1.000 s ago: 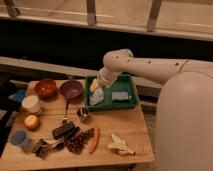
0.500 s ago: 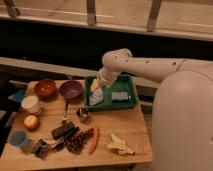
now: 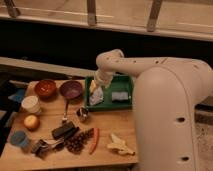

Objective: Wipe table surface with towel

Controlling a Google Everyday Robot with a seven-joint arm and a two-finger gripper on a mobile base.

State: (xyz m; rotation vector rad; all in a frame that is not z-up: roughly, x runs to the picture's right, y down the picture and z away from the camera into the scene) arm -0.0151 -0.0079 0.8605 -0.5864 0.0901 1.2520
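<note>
The light wooden table surface [image 3: 107, 125] fills the lower left of the camera view. A green tray [image 3: 125, 80] sits at its far right. In the tray's left half lies the whitish towel [image 3: 97, 96], crumpled. My gripper [image 3: 98, 86] reaches down from the white arm to just above the towel, and it is open. It does not touch the cloth.
A grey-blue sponge [image 3: 119, 96] lies in the tray's right half. On the table stand a red bowl [image 3: 44, 89], a purple bowl [image 3: 71, 90], a white cup [image 3: 31, 104], an orange [image 3: 31, 121], a banana [image 3: 120, 145], a red chili [image 3: 95, 140] and grapes [image 3: 77, 142]. My white body [image 3: 170, 125] blocks the right side.
</note>
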